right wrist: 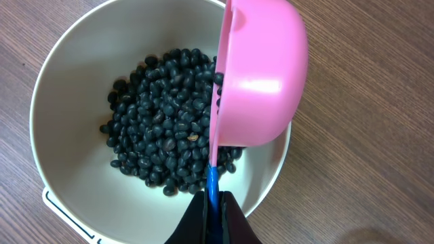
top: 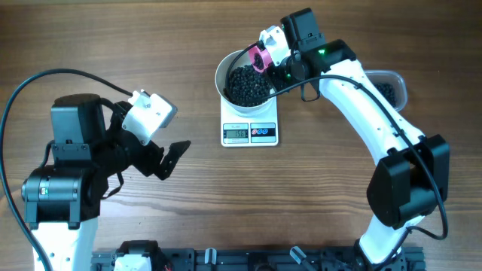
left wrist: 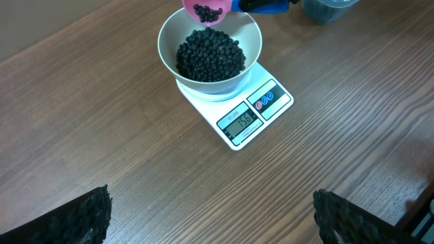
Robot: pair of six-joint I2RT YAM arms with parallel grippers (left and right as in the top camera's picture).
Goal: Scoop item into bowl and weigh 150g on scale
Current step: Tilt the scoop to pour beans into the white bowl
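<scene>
The white bowl (top: 221, 74) stands on the small white scale (top: 250, 133) at the back centre, with a heap of black beans (top: 247, 84) inside. My right gripper (right wrist: 213, 200) is shut on the blue handle (right wrist: 213, 181) of a pink scoop (right wrist: 261, 81). The scoop is tipped on its side over the bowl's right rim (right wrist: 68, 115), above the beans (right wrist: 166, 132), and a few beans still show in it (left wrist: 207, 10). My left gripper (left wrist: 213, 217) is open and holds nothing, well short of the scale (left wrist: 254, 115), over bare table at the left (top: 164, 156).
A clear plastic tub (top: 389, 86) holding more black beans sits at the back right, partly under my right arm. A black rail (top: 248, 260) runs along the table's front edge. The scale's display (left wrist: 241, 122) is lit and faces front.
</scene>
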